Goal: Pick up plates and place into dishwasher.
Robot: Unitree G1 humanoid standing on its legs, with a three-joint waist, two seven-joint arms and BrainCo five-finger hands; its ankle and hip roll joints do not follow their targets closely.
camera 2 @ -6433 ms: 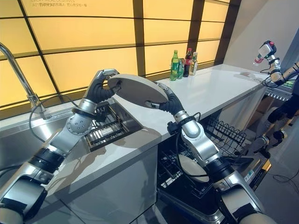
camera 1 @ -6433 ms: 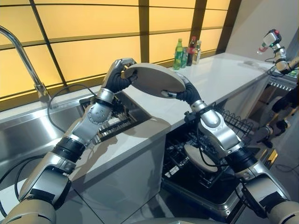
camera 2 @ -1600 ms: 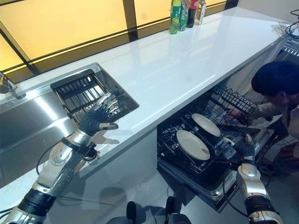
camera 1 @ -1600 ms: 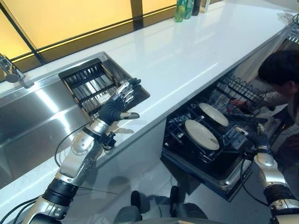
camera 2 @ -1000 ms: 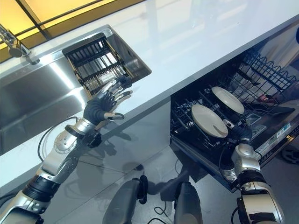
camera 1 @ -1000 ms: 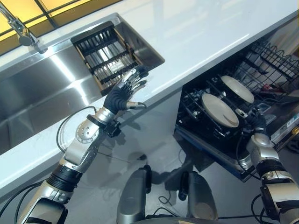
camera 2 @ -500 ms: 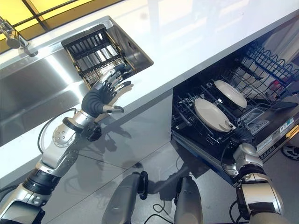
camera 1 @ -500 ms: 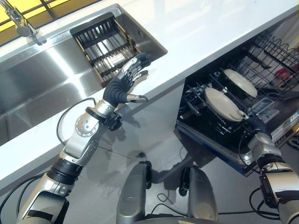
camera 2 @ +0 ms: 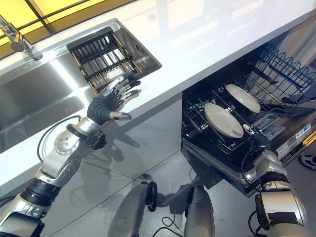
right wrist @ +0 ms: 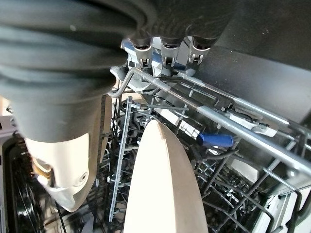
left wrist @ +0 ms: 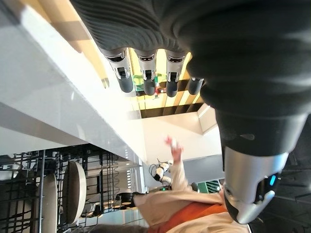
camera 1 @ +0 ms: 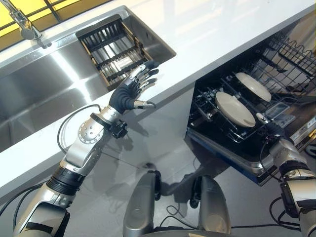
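Since half a second ago the right hand (camera 2: pixel 257 139) has drawn slightly back from the nearer plate (camera 2: pixel 223 120) toward the front edge of the dishwasher rack (camera 1: pixel 212 111), while the left hand (camera 1: pixel 129 92) stays raised at the front edge of the desk (camera 1: pixel 207 34). Both plates stand tilted in the lower rack of the open dishwasher (camera 2: pixel 276 148) beneath the desk, the nearer plate just in front of the farther plate (camera 2: pixel 242 98), apart from one another. In the right wrist view the right hand's fingers (right wrist: pixel 163 51) lie against a grey wire rail of the rack, above the pale rim of the nearer plate (right wrist: pixel 163 184); whether they curl round that rail I cannot tell. The left hand is spread, fingers (left wrist: pixel 146 73) straight and thumb out, holding nothing, hovering beside the corner of the sink (camera 1: pixel 44 94). A dark slatted drying rack (camera 1: pixel 116 52) sits in the sink's right end, and a tap (camera 1: pixel 22 22) rises at the sink's far edge. In the left wrist view a person (left wrist: pixel 180 206) in a light top shows beyond the dishwasher
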